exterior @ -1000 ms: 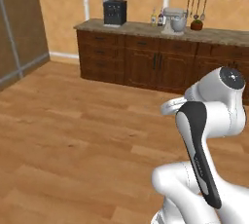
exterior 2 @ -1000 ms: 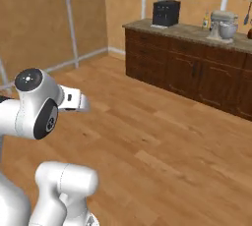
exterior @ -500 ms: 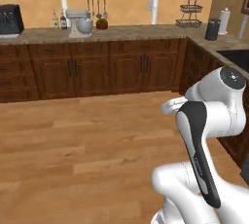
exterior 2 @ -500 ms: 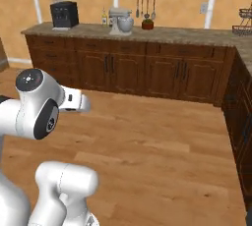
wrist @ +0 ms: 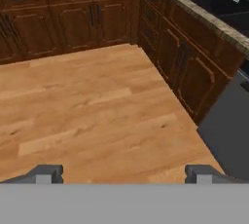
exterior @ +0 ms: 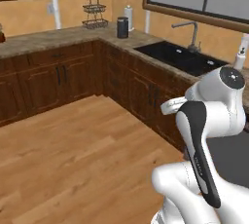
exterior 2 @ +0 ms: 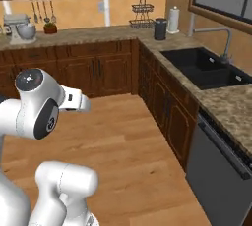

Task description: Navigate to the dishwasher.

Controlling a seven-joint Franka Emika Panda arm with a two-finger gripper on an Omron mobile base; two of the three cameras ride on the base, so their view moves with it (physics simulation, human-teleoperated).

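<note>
- Swinging round with the driving base, both base cameras now look into the corner of the kitchen; half a second ago they faced the long straight run of cabinets with the stand mixer near the middle of the counter.
- One dishwasher point(exterior 2: 219, 171) stands under the stone counter point(exterior 2: 224, 103), just past the sink point(exterior 2: 206, 65) on the side away from the corner; its flat grey front faces the wooden floor point(exterior 2: 125, 141).
- Its single dark bar handle point(exterior 2: 224, 144) runs level along the top of the panel, parallel to the counter edge, so the long axis follows the cabinet run.
- One black sink is set in the counter, with one curved faucet point(exterior 2: 224, 41) behind it.
- Toward the corner from the sink stand one dark canister point(exterior 2: 160, 28), one white paper roll point(exterior 2: 173, 19) and one wire rack point(exterior 2: 141, 16).
- One stand mixer point(exterior 2: 19, 27) sits near the middle of the other counter, well apart from the sink.
- In the hand view the gripper point(wrist: 124, 173) hangs over bare floor, its two fingertips point(wrist: 46, 173) wide apart and holding nothing; the dishwasher's grey panel point(wrist: 228, 130) shows at the right edge, beside the brown cabinet doors point(wrist: 187, 67).
</note>
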